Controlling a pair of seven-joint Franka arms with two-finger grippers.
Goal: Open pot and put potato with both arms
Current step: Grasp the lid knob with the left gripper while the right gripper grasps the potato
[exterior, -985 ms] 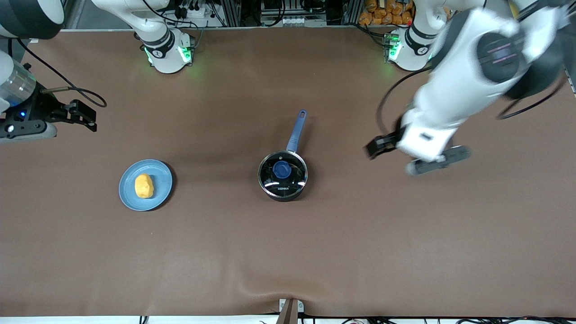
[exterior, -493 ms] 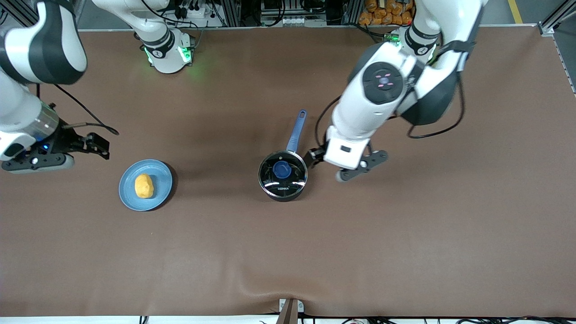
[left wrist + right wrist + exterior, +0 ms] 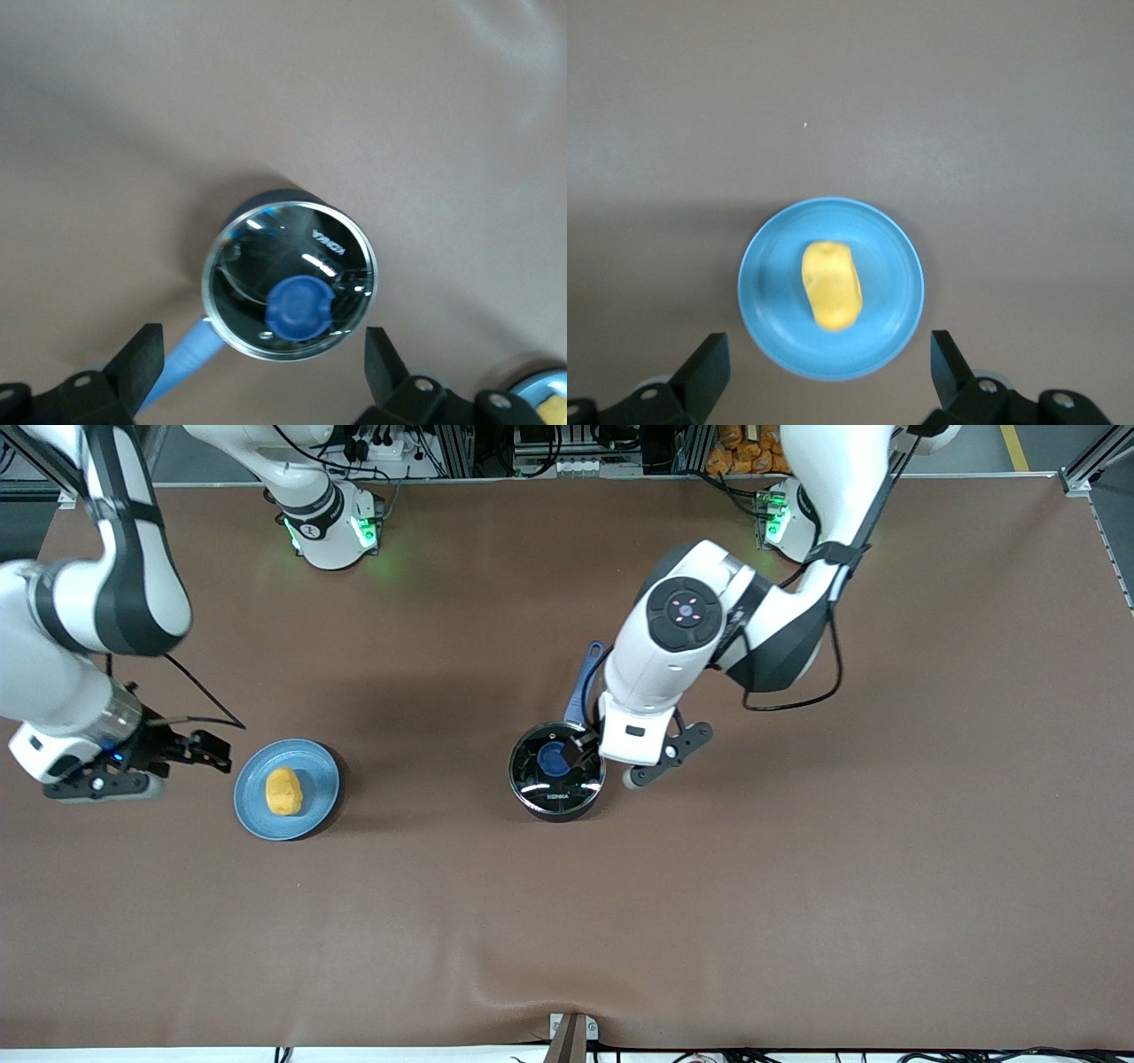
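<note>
We see the small black saucepan (image 3: 557, 771) mid-desk, glass lid (image 3: 290, 280) on, its long blue handle (image 3: 583, 684) pointing toward the robots' bases. The left gripper (image 3: 592, 746), fingers spread, hovers over its rim. The oval yellow potato (image 3: 283, 791) lies on the flat blue plate (image 3: 316, 767), long axis running near-to-far; the right gripper (image 3: 205, 749), fingers spread, hangs just beside the plate.

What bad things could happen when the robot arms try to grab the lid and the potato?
1. The lid's blue knob is small and round. The open left gripper could close off-center and slip, or nudge the pot sideways.
2. The potato is lumpy and lies loose on the blue plate. The open right gripper, now over bare table beside the plate, might roll it off or push the plate.
</note>
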